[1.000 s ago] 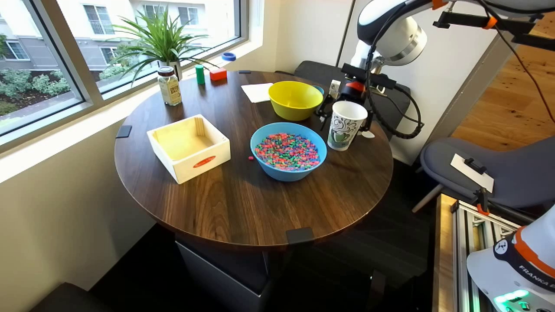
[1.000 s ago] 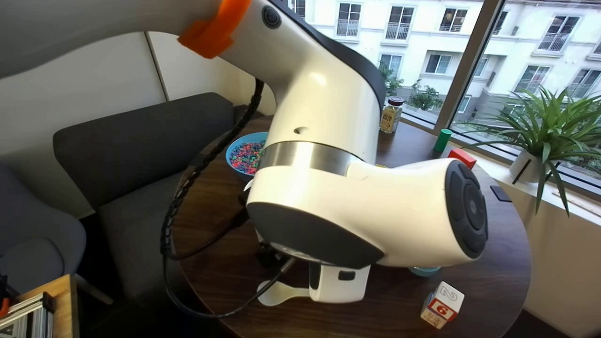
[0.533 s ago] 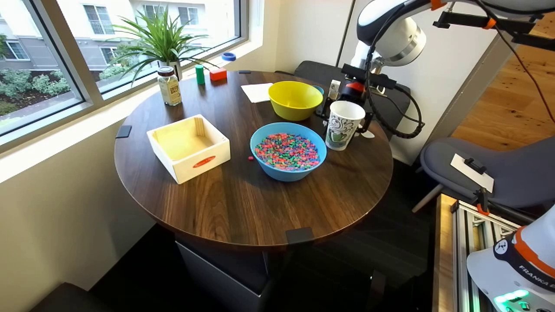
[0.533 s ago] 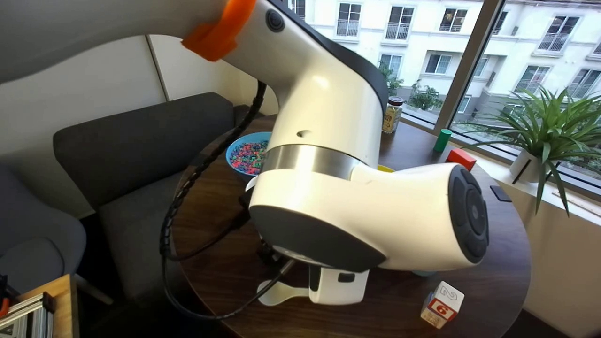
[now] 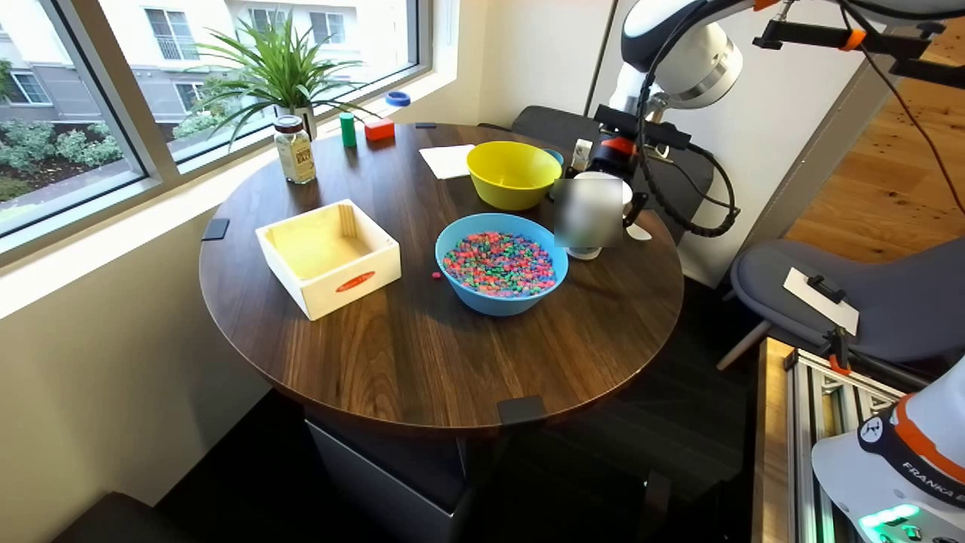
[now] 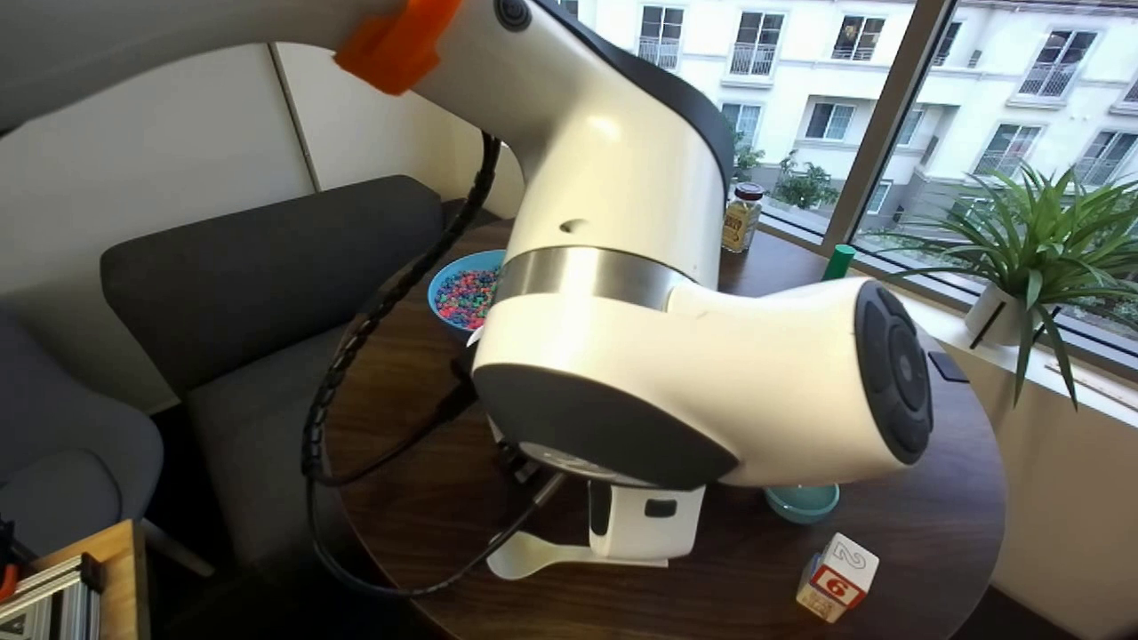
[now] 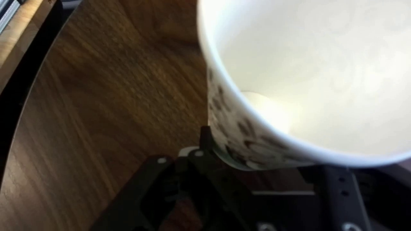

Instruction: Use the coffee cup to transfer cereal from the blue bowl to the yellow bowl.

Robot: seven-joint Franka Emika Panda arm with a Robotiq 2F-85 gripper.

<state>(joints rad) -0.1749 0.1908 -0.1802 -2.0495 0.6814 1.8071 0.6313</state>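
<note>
Coffee cup [image 7: 308, 86] is in the firm grasp of the gripper [image 7: 258, 155], just beside the blue bowl [image 5: 497, 305] at its two o'clock in an exterior view, the cup's side blurred there. Cereal [image 5: 499, 265] lies in the blue bowl; the yellow bowl [image 5: 514, 190] stands at twelve o'clock from it.

Bowls: three (blue bowl [image 5: 501, 306], yellow bowl [image 5: 509, 192], teal bowl [image 6: 802, 510])
Coffee cup [image 7: 305, 73]: one
Cereal pieces [image 5: 500, 264]: uncountable
Red block [image 5: 379, 130]: one
Numbered blocks [image 6: 839, 580]: at least one
Green cylinder [image 5: 347, 130]: one
Tray [image 5: 324, 297]: one
Jar [image 5: 295, 154]: one
Spoon [image 6: 536, 555]: one
Potted plant [image 5: 285, 79]: one
</note>
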